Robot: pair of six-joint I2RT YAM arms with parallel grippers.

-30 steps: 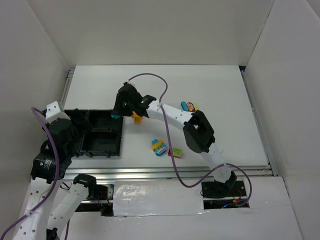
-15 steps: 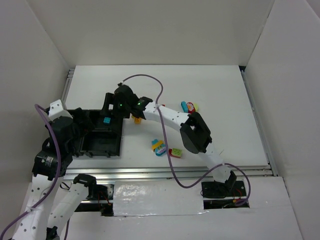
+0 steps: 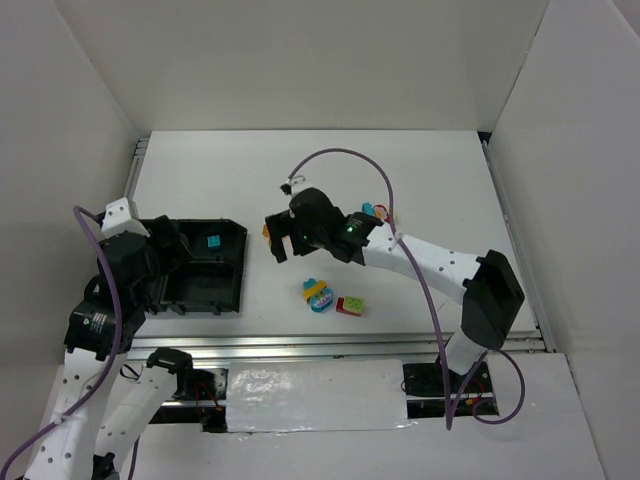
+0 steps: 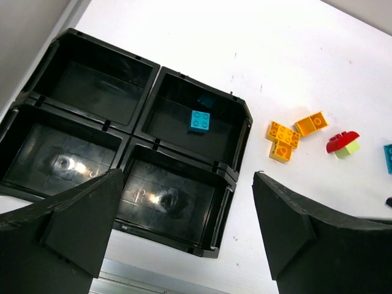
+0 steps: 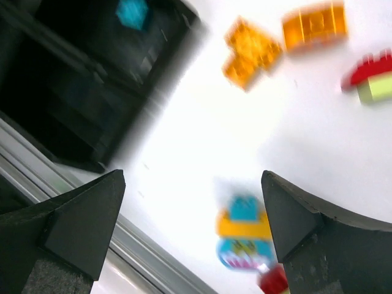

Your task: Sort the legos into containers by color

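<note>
Table [image 4: 196, 37]; whole tray [image 4: 131, 136] from left wrist

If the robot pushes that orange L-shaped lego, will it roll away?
Probably not: the orange L-shaped lego lies flat on the white table and has square edges, so it should slide. It looks like hard plastic, likely stiff and light. Pushed at one end, its bent shape might make it spin.

We see the tray [image 4: 130, 137] ahead of the left fingers [image 4: 79, 223] as glossy black plastic, its floors throwing back light patches; the fingers themselves look matt black; the cyan brick [image 4: 199, 120] and orange bricks [image 4: 283, 141] beyond them are smooth, shiny plastic; the table [image 4: 202, 55] is matt white, lightly specked; behind the hand, the rail [image 3: 300, 346] looks like brushed metal.
</note>
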